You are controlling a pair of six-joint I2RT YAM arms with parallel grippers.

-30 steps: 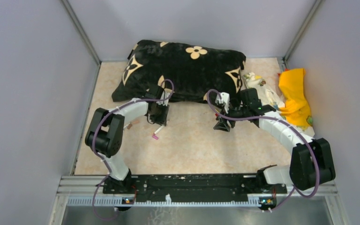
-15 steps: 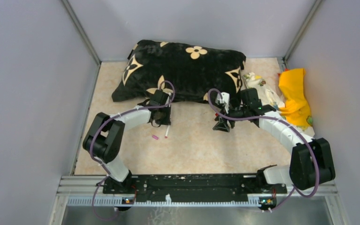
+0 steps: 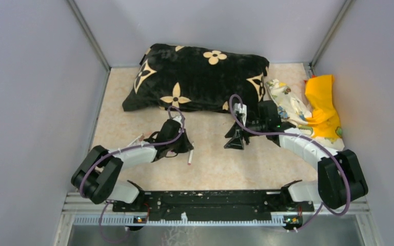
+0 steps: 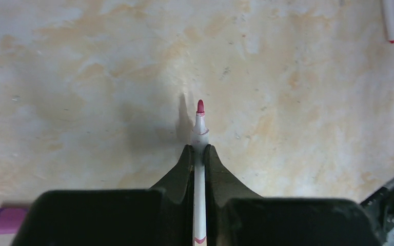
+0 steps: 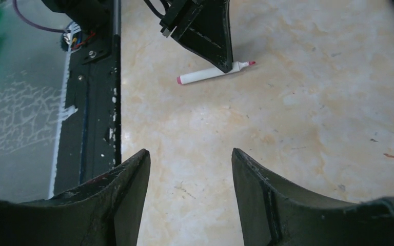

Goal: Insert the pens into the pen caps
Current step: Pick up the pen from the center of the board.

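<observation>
My left gripper is shut on a thin white pen with a pink-red tip, low over the table's middle. In the left wrist view the pen sticks out beyond the gripper, its tip bare. A pink cap lies on the table at that view's lower left; the arm hides it from above. My right gripper is open and empty, to the right of the left one. In its wrist view the gripper faces the held pen. Two more pens lie at the left wrist view's top right.
A black cushion with cream flowers lies across the back of the table. Patterned and yellow cloths are heaped at the right. Another white pen lies by the left arm. The black base rail runs along the near edge.
The left arm has swung away from the cushion toward the near middle with the pen, leaving the pink cap on the table. The right gripper has shifted slightly left.
</observation>
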